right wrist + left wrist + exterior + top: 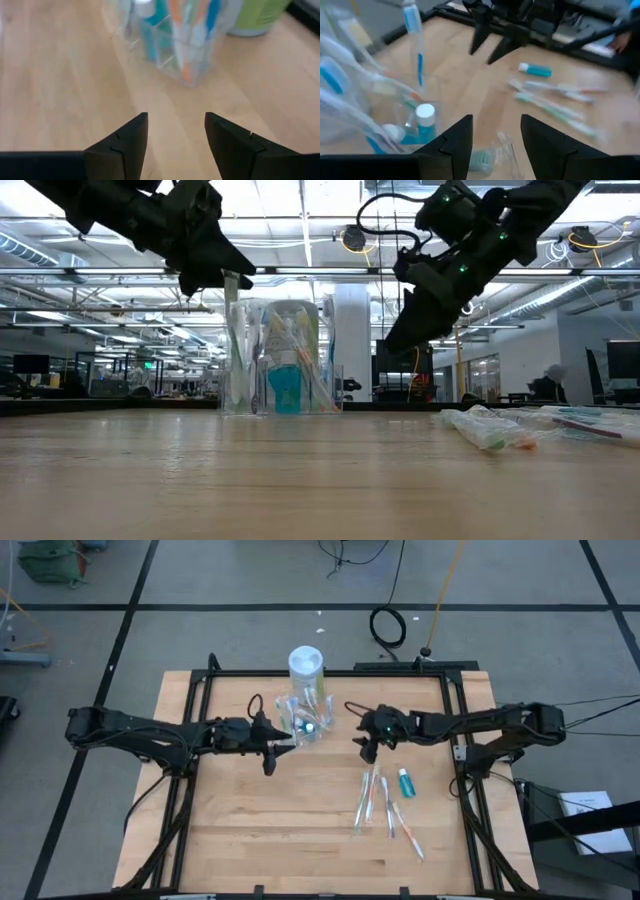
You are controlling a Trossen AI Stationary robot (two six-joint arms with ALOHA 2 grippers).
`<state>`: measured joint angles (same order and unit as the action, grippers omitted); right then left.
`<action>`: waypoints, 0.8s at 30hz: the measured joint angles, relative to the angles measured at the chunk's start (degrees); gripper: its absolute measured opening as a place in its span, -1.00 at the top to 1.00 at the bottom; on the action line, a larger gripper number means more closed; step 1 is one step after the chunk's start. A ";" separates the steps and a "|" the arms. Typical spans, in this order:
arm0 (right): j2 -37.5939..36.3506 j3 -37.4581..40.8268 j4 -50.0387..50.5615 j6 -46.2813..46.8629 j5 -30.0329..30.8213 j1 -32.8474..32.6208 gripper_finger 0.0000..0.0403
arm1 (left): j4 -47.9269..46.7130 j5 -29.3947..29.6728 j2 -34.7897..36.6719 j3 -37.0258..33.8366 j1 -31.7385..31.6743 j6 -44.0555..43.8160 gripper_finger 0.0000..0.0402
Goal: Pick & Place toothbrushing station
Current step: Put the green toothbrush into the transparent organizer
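Observation:
The toothbrushing station, a clear plastic holder (305,722), stands at the table's far middle. It holds several toothbrushes and a small blue bottle, and also shows in the low view (285,360). My left gripper (278,748) hangs just left of the holder and above its left side (225,272). It is part open by a wrapped toothbrush (232,330). My right gripper (365,752) is open and empty. It hovers to the right of the holder, which shows ahead of it in the right wrist view (175,40). My left gripper is at the clear-wrapped toothbrush's upper, brush-head end (492,152), with its two open fingers, which come from above. The toothbrush stands upright below the fingers at the holder's left side. Its lower end (232,402) reaches down to the holder's base.
A taller white-topped canister with a green label (307,665) stands right behind the holder. Several loose wrapped toothbrushes (380,802) and a small teal tube (405,781) lie on the table to the right, near my right gripper.

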<state>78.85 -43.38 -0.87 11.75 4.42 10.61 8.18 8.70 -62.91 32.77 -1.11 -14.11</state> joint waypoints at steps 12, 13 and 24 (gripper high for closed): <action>-0.22 0.00 0.71 -4.45 0.07 -4.75 0.08 | -9.81 25.13 6.44 -0.03 1.38 2.91 0.14; -0.22 0.00 0.75 -4.91 0.07 -4.77 0.09 | -8.78 25.73 7.28 0.00 1.83 3.15 0.14; -0.22 0.00 0.37 -6.97 0.00 -4.74 0.10 | -3.83 25.45 3.11 7.08 10.70 4.36 0.14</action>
<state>78.63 -43.38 -0.50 4.78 4.43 5.87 4.36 34.15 -59.81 39.85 9.59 -9.76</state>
